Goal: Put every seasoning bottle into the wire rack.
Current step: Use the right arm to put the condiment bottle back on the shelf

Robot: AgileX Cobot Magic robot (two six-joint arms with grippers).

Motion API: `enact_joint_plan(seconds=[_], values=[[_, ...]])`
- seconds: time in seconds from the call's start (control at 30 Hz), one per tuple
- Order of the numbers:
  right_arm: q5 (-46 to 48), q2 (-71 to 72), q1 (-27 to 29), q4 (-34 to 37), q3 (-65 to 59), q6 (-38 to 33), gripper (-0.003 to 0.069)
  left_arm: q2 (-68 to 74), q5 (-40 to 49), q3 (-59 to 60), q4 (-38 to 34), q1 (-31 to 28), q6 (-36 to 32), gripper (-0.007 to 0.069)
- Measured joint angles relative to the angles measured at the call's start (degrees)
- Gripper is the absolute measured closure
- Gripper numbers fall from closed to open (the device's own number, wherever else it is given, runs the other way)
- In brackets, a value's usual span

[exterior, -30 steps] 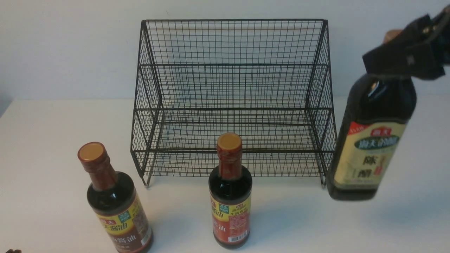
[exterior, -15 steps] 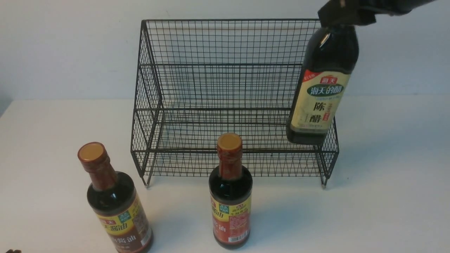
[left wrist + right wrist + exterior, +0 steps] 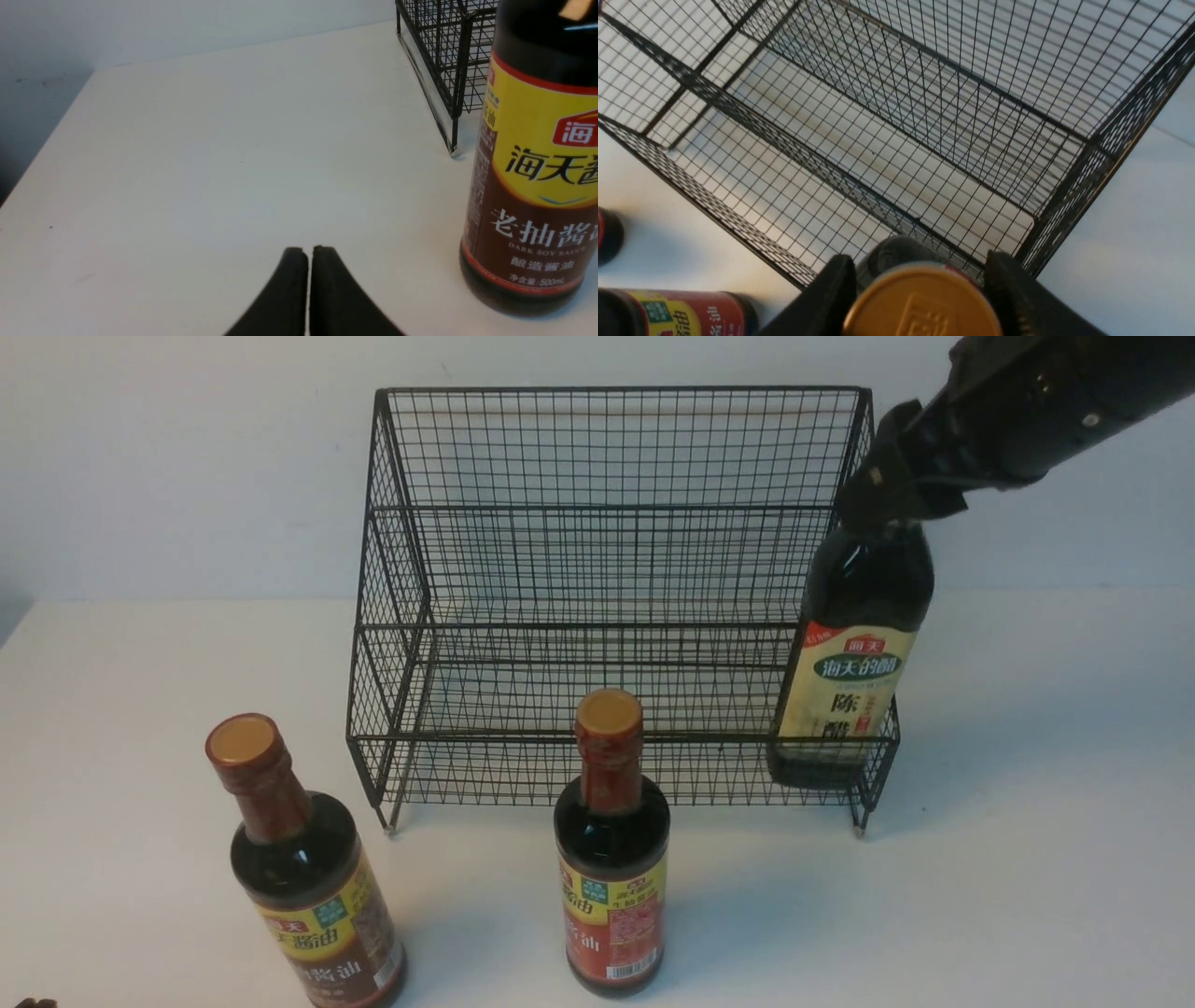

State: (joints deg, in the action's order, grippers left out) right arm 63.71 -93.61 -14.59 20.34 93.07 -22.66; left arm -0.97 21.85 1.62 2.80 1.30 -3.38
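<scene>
My right gripper (image 3: 882, 502) clamps the broad bottle (image 3: 854, 663) by the neck, upright, hanging straight below it in the rack (image 3: 607, 569) front tier, right corner; base touching mesh or not, can't tell; tier free leftward; left gripper (image 3: 308, 254) shut, empty, nearer two slim bottles (image 3: 308, 887) on table (image 3: 1027, 896).

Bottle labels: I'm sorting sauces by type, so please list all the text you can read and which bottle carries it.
"海天": red logo, broad bottle
"陈醋": same bottle, cream label
"老抽酱", cut off at the picture's edge: left slim bottle
"DARK SOY SAUC", cut off: same bottle
"酿造酱油": same bottle
"500mL": same bottle, bottom line
Middle slim bottle: only "油" is legible; the fine print and barcode digits are too small.
</scene>
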Motion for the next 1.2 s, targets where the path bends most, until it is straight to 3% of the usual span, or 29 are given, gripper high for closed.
enact_joint_plan(seconds=[0.67,1.03,1.2], values=[[-1.58,0.07,0.00,0.25,-2.08,0.00,0.0325,0.00,0.00,0.00,0.00,0.00,0.00,0.0629],[-0.87,0.07,0.00,0.83,-2.15,0.20,0.0120,0.00,0.00,0.00,0.00,0.00,0.00,0.0629],[1.68,0.07,0.00,0.75,0.23,0.39,0.0071,0.00,0.00,0.00,0.00,0.00,0.00,0.0629]])
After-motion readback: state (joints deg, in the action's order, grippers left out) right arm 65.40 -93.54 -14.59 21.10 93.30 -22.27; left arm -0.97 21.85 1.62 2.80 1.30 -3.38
